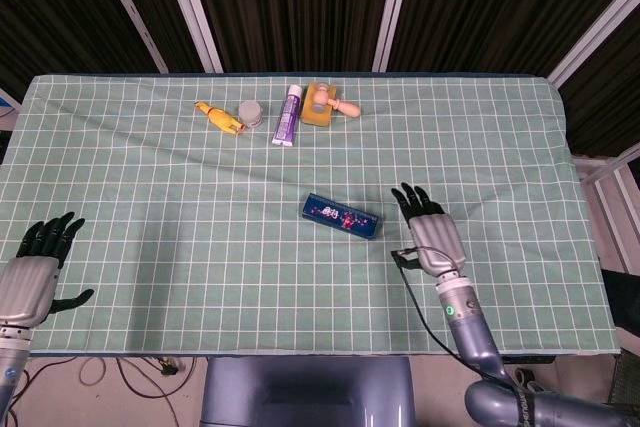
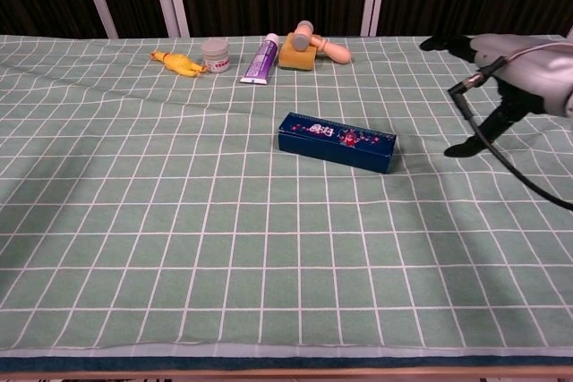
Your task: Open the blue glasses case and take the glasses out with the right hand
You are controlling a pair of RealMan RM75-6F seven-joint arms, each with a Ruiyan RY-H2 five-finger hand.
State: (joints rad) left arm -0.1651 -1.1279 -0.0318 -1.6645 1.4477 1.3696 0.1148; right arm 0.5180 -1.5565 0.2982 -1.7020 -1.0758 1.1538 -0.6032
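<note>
Long dark-blue rectangular glasses case (image 1: 342,217) lies closed on the checked green cloth (image 1: 200,247); right hand (image 1: 430,233) hovers near it, left hand (image 1: 30,282) well apart, both with fingers apart, empty

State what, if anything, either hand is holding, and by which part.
Nothing is held. The right hand hovers open beside the closed blue glasses case; the left hand is open at the table's near edge.
</note>
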